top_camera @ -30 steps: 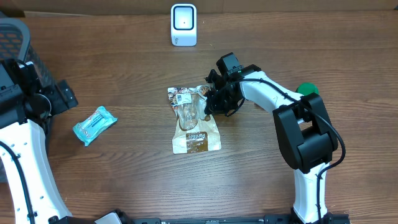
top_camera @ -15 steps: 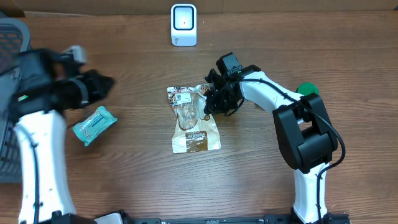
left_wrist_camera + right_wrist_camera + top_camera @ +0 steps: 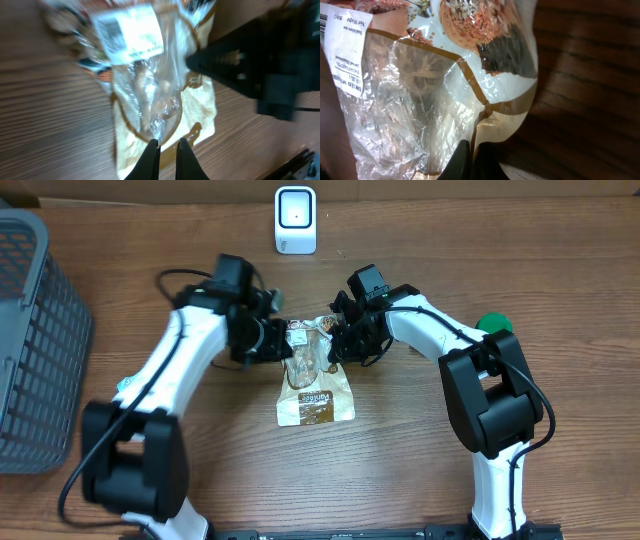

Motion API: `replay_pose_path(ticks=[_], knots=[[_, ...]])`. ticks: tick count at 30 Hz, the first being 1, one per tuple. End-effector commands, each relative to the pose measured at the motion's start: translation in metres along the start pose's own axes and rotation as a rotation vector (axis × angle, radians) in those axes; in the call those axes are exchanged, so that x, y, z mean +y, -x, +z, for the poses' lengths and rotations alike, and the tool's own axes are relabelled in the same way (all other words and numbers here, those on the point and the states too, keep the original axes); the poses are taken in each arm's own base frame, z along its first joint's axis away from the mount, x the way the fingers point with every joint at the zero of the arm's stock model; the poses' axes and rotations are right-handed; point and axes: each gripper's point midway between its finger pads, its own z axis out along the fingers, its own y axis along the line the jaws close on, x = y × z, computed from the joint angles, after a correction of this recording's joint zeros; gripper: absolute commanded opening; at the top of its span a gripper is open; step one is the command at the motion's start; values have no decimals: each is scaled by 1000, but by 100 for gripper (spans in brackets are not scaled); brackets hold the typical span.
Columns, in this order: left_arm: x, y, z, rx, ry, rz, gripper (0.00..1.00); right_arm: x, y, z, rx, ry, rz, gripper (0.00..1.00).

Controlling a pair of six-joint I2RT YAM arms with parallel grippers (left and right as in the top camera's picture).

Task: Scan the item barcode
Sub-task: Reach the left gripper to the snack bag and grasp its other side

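The item is a clear-and-tan snack bag (image 3: pixel 314 385) lying flat mid-table, with a white barcode label (image 3: pixel 296 335) near its top. The label also shows in the left wrist view (image 3: pixel 132 32) and the right wrist view (image 3: pixel 345 65). My right gripper (image 3: pixel 340 345) is shut on the bag's right edge, pinching the tan film (image 3: pixel 472 147). My left gripper (image 3: pixel 272 340) sits at the bag's upper left. Its fingers (image 3: pixel 167 142) are shut well above the crinkled clear film (image 3: pixel 150 100), and I see nothing between them. The white scanner (image 3: pixel 295 220) stands at the back.
A grey mesh basket (image 3: pixel 35 340) fills the left edge. A green object (image 3: pixel 493 323) lies behind the right arm. A sliver of a teal packet (image 3: pixel 120 387) peeks out from under the left arm.
My left arm has swung from the far left across to the bag's upper left, and its fingers have shut. It now covers the teal packet. The right arm and the bag have not moved.
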Motion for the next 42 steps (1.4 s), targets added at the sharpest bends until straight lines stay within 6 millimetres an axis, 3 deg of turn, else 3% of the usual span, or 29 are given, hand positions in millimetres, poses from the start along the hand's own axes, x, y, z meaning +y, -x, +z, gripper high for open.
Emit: replay_pose_path(ticks=[1, 7, 13, 15, 19, 25, 30, 35, 42], knots=[[0, -12, 27, 88, 13, -29, 4, -1, -2, -4, -9, -19, -2, 4], [10, -24, 56, 174, 36, -73, 4, -1, -2, -4, -9, -19, -2, 4], [33, -26, 72, 195, 126, -144, 4, -1, -4, -4, -2, -20, 2, 6], [40, -28, 77, 201, 164, -178, 4, -2, -4, -4, 1, -21, 3, 27], [50, -31, 91, 222, 190, -226, 4, -3, -9, -4, 21, -24, 17, 42], [60, -40, 114, 273, 193, -276, 4, -8, -14, -12, 46, 28, 70, 37], [60, -40, 116, 277, 179, -282, 4, -6, -11, -17, 39, 86, 87, 31], [60, -40, 116, 276, 179, -281, 4, -1, -12, -11, 35, 92, 63, 32], [60, -40, 116, 276, 179, -281, 4, 8, -30, 6, 63, 168, 58, 38]])
